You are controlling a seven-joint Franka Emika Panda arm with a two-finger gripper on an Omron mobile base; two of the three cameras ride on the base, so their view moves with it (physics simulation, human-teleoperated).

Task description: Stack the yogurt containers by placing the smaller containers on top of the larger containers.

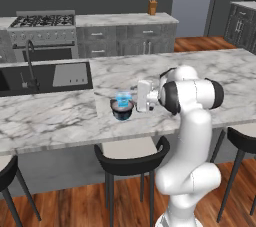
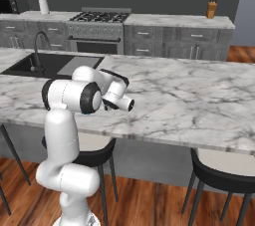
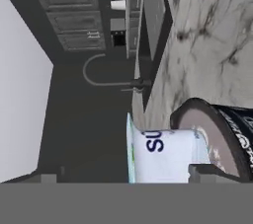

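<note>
A translucent light-blue cup [image 1: 123,96], one of the smaller containers, stands upright on the pale top of the wide dark tub [image 1: 122,110], the larger container, near the front edge of the marble island. My gripper [image 1: 136,96] sits level with the cup at its right side, pointing at it sideways. In the rolled hand view the blue cup [image 3: 163,156] rests on the dark tub's pale top [image 3: 212,129]. The gripper [image 3: 126,177] is open, its fingertips [image 3: 201,171] standing wide apart on either side of the cup and not pressing it.
A black sink [image 1: 45,78] with a faucet [image 1: 31,66] is set into the island left of the tubs. Dark stools [image 1: 132,156] stand under the front edge. A stove [image 1: 42,21] and a knife block [image 1: 152,6] line the far counter.
</note>
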